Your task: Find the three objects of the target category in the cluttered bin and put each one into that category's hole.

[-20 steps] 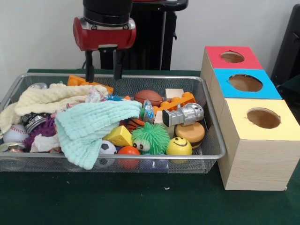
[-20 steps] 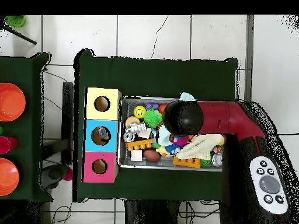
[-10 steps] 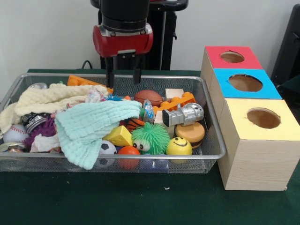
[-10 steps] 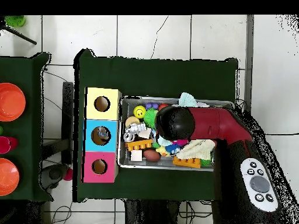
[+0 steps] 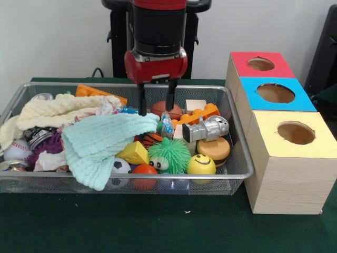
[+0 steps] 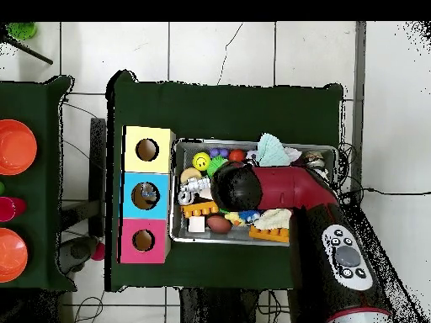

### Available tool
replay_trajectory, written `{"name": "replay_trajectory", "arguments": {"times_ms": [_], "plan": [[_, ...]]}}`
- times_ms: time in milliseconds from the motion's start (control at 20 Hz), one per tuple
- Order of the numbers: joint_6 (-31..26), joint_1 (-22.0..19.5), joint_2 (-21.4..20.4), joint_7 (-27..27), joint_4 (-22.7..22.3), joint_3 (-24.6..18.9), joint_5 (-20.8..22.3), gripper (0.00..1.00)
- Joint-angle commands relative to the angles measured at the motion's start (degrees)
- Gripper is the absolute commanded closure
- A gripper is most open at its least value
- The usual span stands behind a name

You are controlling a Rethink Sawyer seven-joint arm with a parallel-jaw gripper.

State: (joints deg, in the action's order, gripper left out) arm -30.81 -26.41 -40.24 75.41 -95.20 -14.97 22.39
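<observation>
The silver wire-mesh bin is full of toys and cloths; it also shows in the overhead view. My gripper is open and empty, hanging low over the bin's back middle. Its fingers straddle the spot between a brown football and the mint cloth. A small see-through bottle-like thing stands just below the right finger. No other clear bottle shows. The blue box's hole is to the right; overhead something greyish shows inside it. In the overhead view the arm hides the gripper.
The red box's hole and the yellow box's hole flank the blue one. A cream cloth, a silver robot toy, a green spiky ball, a smiley ball and a silvery can lie in the bin.
The gripper has moved from the bin's back left toward its middle and has come down lower. It stays open. Nothing in the bin has shifted.
</observation>
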Motion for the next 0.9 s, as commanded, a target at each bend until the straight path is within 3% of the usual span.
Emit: {"name": "replay_trajectory", "arguments": {"times_ms": [50,400,900], "plan": [[2.03,1.52,4.09,14.12,-4.16,2.67,-2.8,0.0],[1.41,2.76,4.23,13.89,-4.57,3.44,-5.43,0.0],[-0.38,4.78,4.26,11.38,-3.18,6.41,-4.48,0.0]]}}
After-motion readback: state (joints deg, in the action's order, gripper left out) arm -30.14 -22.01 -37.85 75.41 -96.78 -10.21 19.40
